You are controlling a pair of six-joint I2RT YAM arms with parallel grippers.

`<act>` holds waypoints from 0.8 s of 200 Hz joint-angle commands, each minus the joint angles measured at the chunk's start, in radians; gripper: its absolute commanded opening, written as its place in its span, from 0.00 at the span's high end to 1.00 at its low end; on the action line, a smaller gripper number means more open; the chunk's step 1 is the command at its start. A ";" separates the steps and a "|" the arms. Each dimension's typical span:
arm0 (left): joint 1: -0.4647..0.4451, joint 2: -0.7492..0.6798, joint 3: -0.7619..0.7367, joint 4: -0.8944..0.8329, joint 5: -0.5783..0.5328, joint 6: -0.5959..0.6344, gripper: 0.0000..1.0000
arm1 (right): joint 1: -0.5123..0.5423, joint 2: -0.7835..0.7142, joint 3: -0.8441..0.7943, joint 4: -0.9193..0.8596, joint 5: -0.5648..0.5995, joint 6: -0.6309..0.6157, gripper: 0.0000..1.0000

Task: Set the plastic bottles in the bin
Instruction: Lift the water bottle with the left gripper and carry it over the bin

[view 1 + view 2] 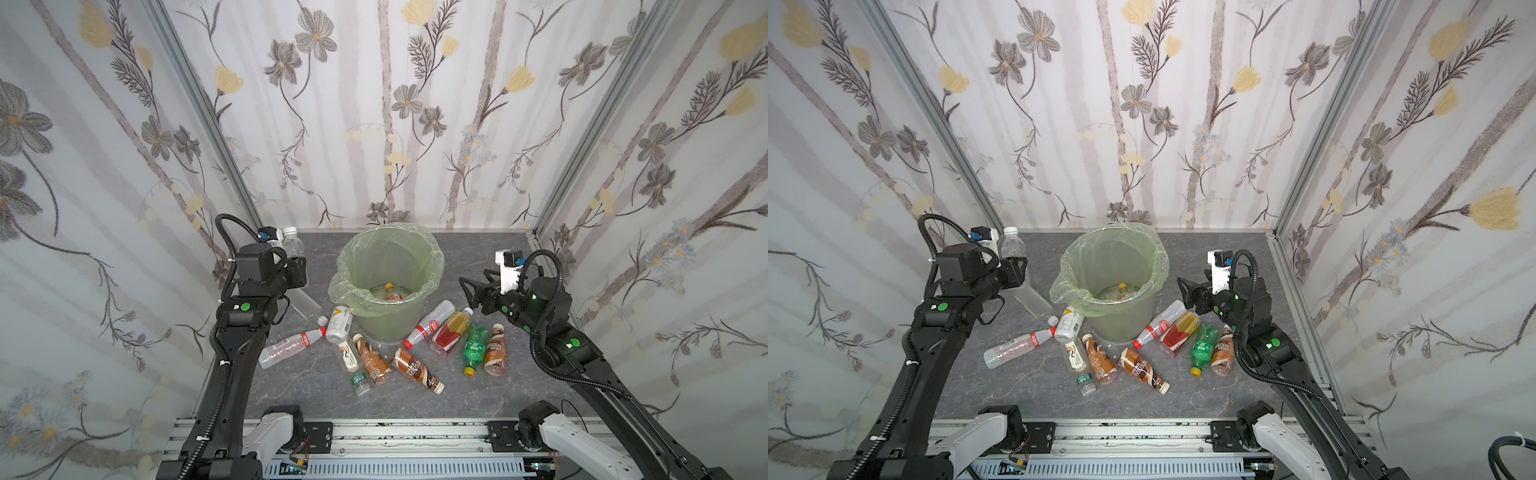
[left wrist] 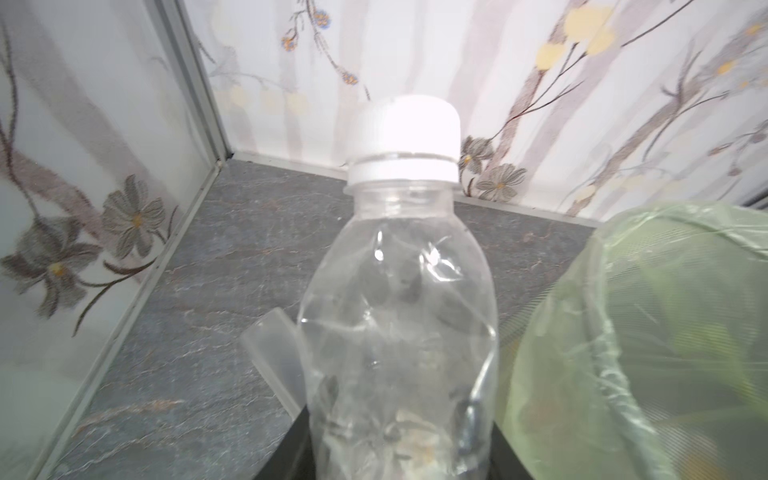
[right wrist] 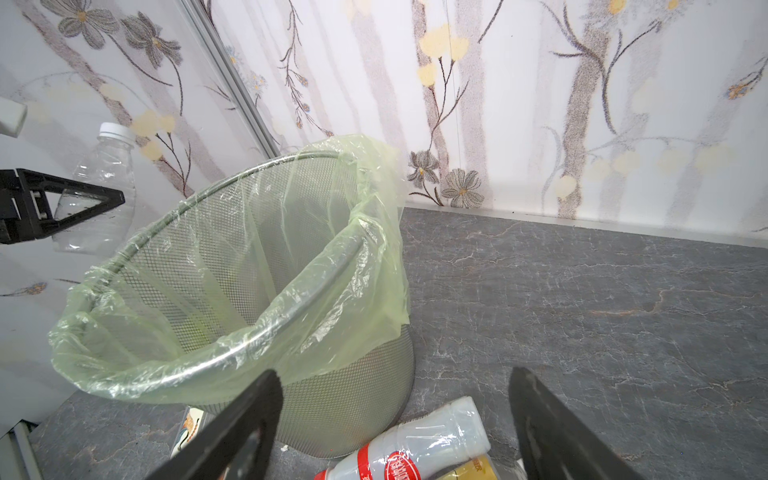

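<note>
The bin, a mesh bucket lined with a pale-green bag, stands mid-table. My left gripper is shut on a clear white-capped bottle, held upright just left of the bin's rim. My right gripper hangs open to the right of the bin, above a clear red-label bottle. Several plastic bottles lie in front of the bin: brown coffee, green soda, orange-red tea, white. One yellow-capped bottle lies inside.
A translucent plastic piece lies on the grey table under the left gripper. Floral walls close in the back and both sides. A metal rail runs along the front edge.
</note>
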 commanded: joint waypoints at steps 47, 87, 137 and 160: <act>-0.098 0.060 0.168 0.058 0.237 -0.184 0.53 | 0.002 -0.011 -0.010 -0.007 0.026 0.031 0.14; -0.210 0.093 0.203 0.140 0.220 -0.271 0.52 | 0.002 -0.012 -0.013 -0.004 0.022 0.048 0.15; -0.395 0.133 0.163 0.220 0.091 -0.373 0.51 | 0.001 -0.015 -0.013 -0.007 0.019 0.058 0.15; -0.446 0.121 0.102 0.251 0.035 -0.406 0.50 | 0.002 -0.016 -0.019 -0.006 0.019 0.062 0.15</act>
